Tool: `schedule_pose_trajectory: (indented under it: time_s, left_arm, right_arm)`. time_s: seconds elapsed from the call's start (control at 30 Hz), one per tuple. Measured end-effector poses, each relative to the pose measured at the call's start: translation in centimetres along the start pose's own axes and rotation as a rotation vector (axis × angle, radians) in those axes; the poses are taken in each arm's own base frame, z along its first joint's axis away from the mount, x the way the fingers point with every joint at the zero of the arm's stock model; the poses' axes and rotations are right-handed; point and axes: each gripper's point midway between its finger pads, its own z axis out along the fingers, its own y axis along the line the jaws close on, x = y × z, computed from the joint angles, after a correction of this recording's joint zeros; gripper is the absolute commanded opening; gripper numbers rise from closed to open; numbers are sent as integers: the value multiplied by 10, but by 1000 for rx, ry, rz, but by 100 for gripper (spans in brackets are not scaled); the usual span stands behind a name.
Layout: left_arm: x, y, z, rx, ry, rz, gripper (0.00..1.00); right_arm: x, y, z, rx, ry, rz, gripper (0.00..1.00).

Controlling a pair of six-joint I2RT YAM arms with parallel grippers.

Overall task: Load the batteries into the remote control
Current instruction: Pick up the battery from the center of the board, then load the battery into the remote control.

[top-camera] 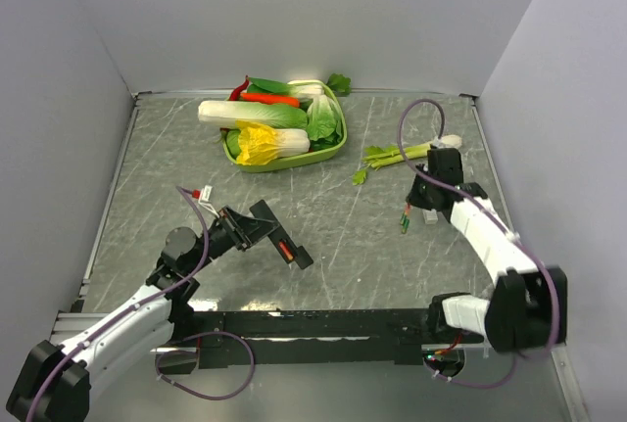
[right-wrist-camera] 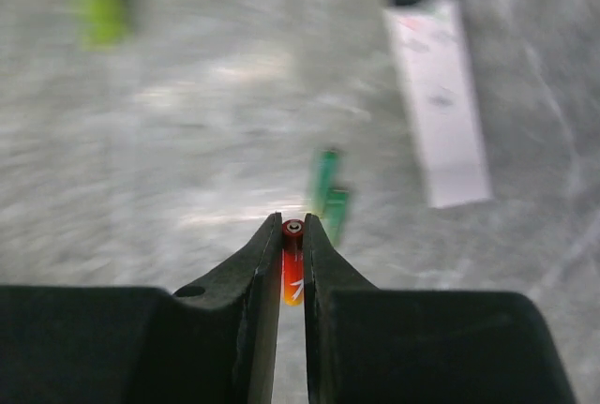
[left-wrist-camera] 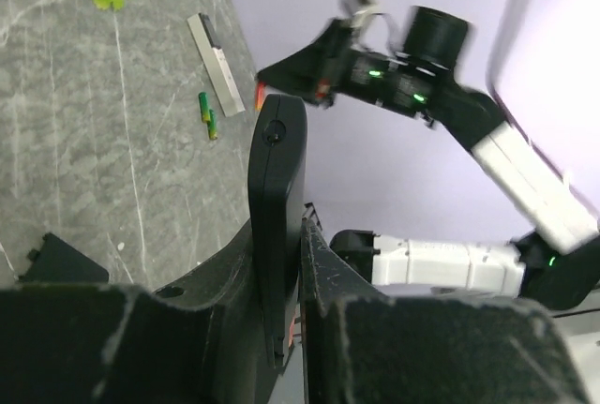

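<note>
The black remote control [top-camera: 273,230] is held off the table at the left, standing on edge between the jaws of my left gripper [left-wrist-camera: 286,235], which is shut on it. An orange-red strip shows in its slot [top-camera: 284,249]. At the right, my right gripper [right-wrist-camera: 292,223] is shut on a red-orange battery [right-wrist-camera: 292,273], gripped lengthwise just above the table. Two green batteries [right-wrist-camera: 328,196] lie on the table right in front of the fingertips. From above, the right gripper [top-camera: 419,207] hangs beside those green batteries [top-camera: 404,223].
A slim white device [right-wrist-camera: 441,113] lies next to the green batteries. A celery stalk [top-camera: 397,155] lies behind the right gripper. A green tray [top-camera: 331,153] of vegetables stands at the back centre. A flat black piece [left-wrist-camera: 58,259] lies beyond the left fingertips. Walls enclose the table.
</note>
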Motion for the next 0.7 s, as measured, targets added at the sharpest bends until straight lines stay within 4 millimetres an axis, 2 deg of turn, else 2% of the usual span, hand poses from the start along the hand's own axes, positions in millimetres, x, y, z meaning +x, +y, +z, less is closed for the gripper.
schedule_pose_trajectory:
  time_s: [0.13, 0.23, 0.4, 0.53, 0.7]
  left_arm:
    - [4, 10, -2, -24, -9, -81, 1]
    - [3, 11, -2, -29, -19, -129, 1]
    - [-5, 2, -4, -7, -58, -170, 1]
    - [-11, 2, -6, -17, -94, -207, 1]
    - [-14, 8, -10, -38, -133, -269, 1]
  right_arm:
    - [-25, 58, -47, -192, -200, -101, 0]
    - [-25, 106, -81, -366, -312, -182, 0]
    - [4, 178, -129, -659, -409, -321, 0]
    - [30, 216, -156, -824, -446, -422, 0]
    - [50, 256, -195, -1001, -535, -527, 0]
